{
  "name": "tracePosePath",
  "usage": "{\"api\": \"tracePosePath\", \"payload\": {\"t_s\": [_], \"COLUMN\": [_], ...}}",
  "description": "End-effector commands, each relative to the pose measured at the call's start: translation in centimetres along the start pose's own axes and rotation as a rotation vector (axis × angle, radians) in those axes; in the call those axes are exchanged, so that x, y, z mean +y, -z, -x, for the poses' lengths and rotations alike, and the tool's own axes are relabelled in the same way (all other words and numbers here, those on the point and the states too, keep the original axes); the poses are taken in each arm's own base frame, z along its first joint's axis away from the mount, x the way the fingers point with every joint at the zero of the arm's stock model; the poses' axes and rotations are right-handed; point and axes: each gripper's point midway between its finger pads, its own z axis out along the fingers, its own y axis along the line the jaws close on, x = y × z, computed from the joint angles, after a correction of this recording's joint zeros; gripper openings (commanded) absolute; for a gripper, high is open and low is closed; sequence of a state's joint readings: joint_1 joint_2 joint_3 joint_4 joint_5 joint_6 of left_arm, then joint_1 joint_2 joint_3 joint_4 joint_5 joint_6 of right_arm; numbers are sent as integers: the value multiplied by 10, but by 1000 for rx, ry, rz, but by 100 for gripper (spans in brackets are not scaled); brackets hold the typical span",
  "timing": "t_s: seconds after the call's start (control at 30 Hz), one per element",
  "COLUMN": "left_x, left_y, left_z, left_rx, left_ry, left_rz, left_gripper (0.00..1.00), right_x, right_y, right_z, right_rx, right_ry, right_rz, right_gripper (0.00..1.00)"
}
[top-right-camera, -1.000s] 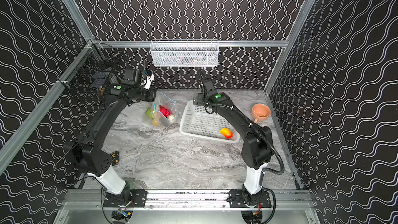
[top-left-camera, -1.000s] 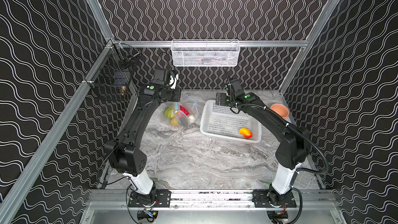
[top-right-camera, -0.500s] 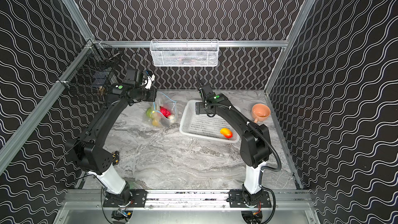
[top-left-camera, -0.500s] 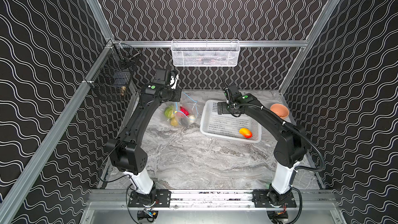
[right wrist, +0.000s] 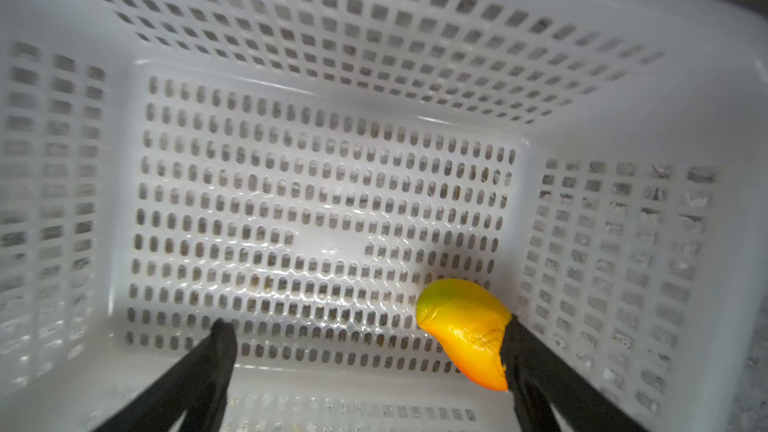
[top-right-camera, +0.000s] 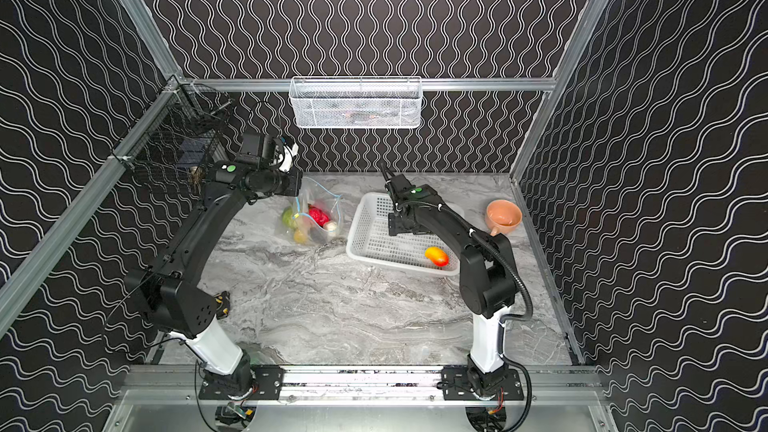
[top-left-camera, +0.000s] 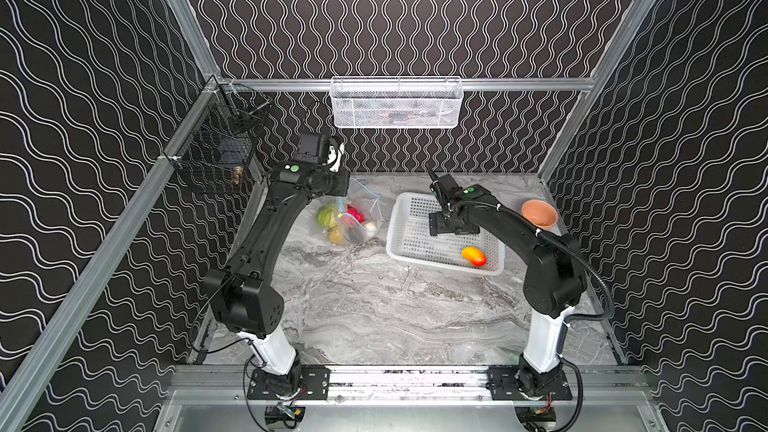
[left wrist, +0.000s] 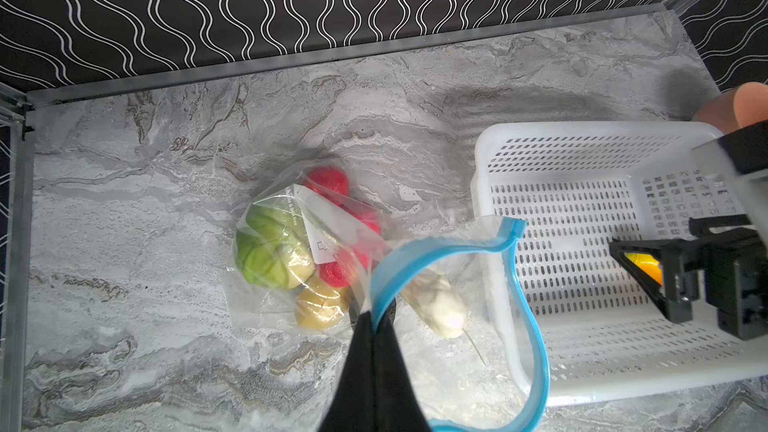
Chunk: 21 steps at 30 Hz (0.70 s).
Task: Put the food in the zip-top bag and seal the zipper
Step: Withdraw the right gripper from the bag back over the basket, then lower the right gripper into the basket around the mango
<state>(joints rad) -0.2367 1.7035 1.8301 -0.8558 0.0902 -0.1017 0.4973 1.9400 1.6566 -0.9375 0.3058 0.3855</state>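
Left wrist view has the left fingers (left wrist: 374,367) clenched together on the light-blue zipper (left wrist: 384,284), pinching the strip where it curves and holding the mouth of the clear zip-top bag (left wrist: 457,367) up as an open loop. The rest of the bag sags onto the marble table (top-left-camera: 374,305), left of centre near the back wall in both top views. Inside it lie the ribbed green melon (left wrist: 266,251), two red strawberries (left wrist: 328,180), the yellow lemon (left wrist: 320,305) and the white radish (left wrist: 440,305), bunched under the white label patch. Just to the right stands the white perforated basket (top-left-camera: 399,209), touching or nearly touching the bag's side. The right fingers (right wrist: 203,367) hang over the basket's floor, spread wide and gripping nothing. The orange-yellow mango (right wrist: 461,326) lies alone in the basket, in its near right corner in a top view (top-left-camera: 473,256); one finger overlaps its edge in the right wrist view, and whether they touch cannot be told. At the far right, an orange cup (top-left-camera: 539,214) sits on the table beside the basket.
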Motion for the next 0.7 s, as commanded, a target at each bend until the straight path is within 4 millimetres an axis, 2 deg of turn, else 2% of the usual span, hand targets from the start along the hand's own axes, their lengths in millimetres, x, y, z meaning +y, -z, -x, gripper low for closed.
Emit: {"api": "tracePosePath", "payload": {"t_s": [0.0,0.13,0.4,0.67], "left_x": [-3,-3,-4,-1], "left_y": [2,2,-1,-4], "left_z": [6,6,6,5], "left_rx": [-23,-21,-14,-9], "left_ry": [-2,-3,1,0], "left_rz": [-15,-14,-19,-9], "left_gripper": [0,0,0,0], "right_x": [-15,-30,-45,-47], "right_y": [-4,-8,-26,-31], "right_z": [-14,-25,-49,-61], "right_rx": [53,78,140,158], "right_ry": [-38,-53,-93,-88], "right_rz": [-66,-109,-117,-121], "right_gripper": [99,99,99,99]}}
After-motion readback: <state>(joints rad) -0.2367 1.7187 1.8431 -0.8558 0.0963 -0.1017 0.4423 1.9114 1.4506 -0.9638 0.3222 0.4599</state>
